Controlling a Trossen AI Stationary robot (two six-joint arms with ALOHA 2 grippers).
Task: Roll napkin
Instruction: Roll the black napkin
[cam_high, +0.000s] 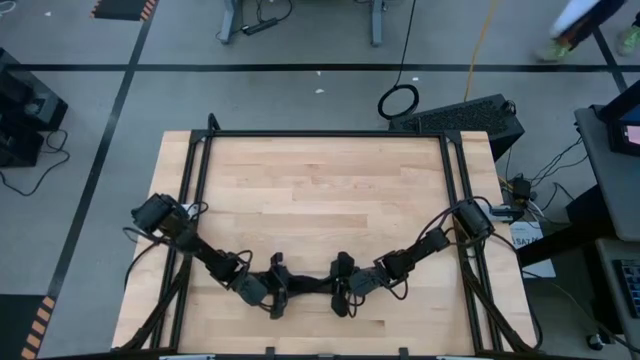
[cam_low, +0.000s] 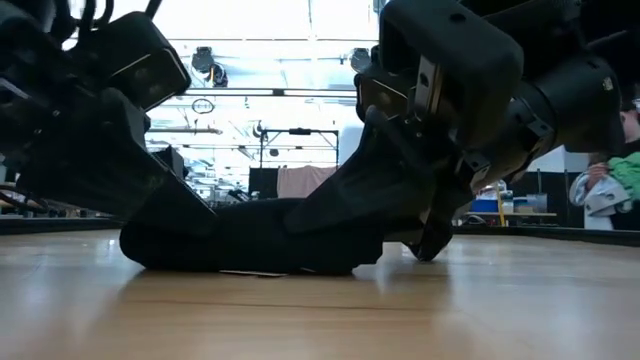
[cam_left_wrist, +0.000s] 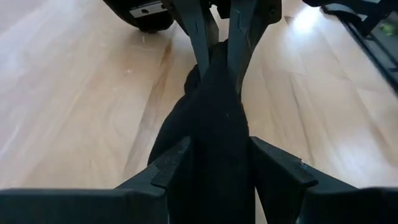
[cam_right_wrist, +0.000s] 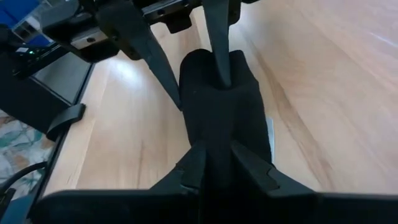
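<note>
1. Overhead: both arms meet at the table's 6 o'clock edge, the napkin stretched between them.
2. Left wrist: left gripper pinches one end.
3. Right wrist: right gripper clamps the other; rolling evenly likely needs matched turns.

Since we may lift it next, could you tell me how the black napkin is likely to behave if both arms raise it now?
The napkin would probably sag, since it lies bunched in soft folds between the left gripper and the right gripper. It looks light and may partly unroll. Its matte cloth seems unlikely to slip out.
</note>
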